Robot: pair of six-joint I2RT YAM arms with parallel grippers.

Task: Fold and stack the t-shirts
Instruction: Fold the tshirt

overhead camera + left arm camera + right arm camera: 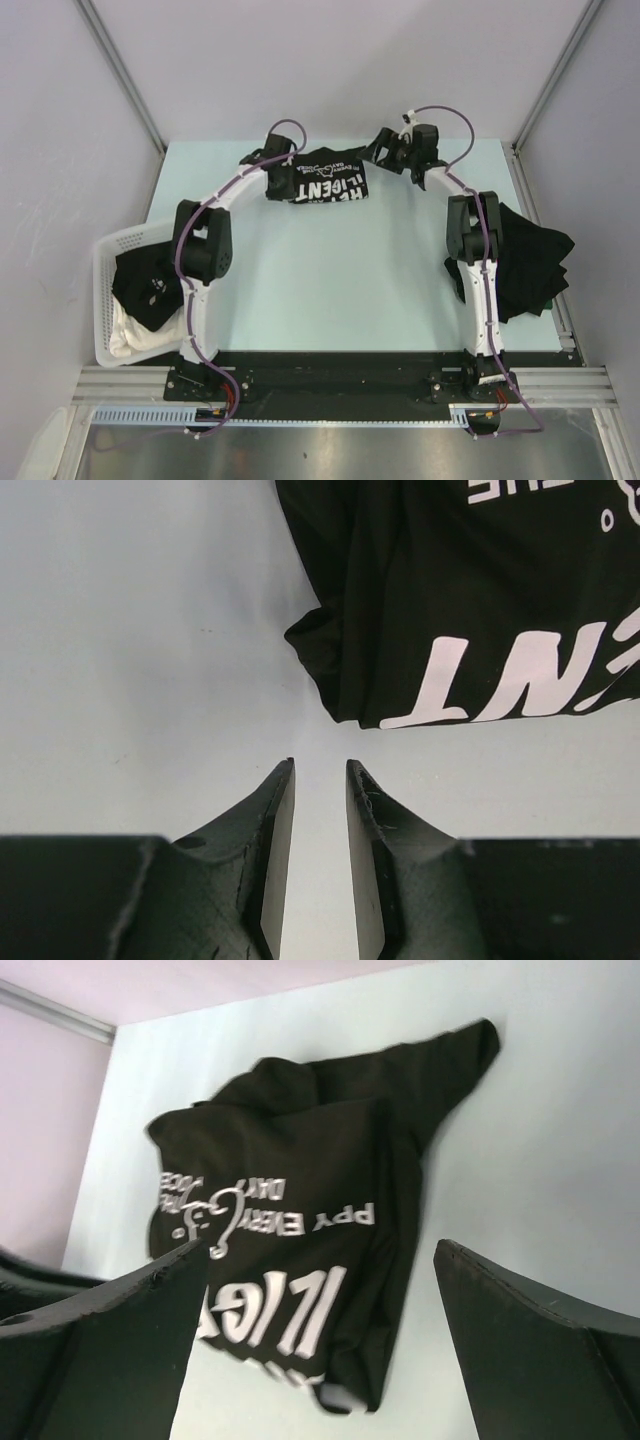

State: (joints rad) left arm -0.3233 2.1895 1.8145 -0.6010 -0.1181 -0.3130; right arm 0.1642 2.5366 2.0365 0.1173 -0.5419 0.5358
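Basket [103,300]: white lattice, at the left edge of the surface [330,290]. Inside lie a black t-shirt [140,280] and a white cloth [135,340]; the left arm [200,245] covers part of both.
Left tool [320,765]: low over the bare surface, its jaws only a little apart with nothing between them, just beside the left hem of the folded t-shirt.
Folded t-shirt [320,182]: at the far middle of the surface, white lettering on top; the words are cut off or upside down and hard to read.
Right tool [320,1250]: above the folded t-shirt's right side, jaws spread wide, empty.
Heap of t-shirts [530,255]: black, at the right edge, partly behind the right arm [478,250]; I cannot tell how many.
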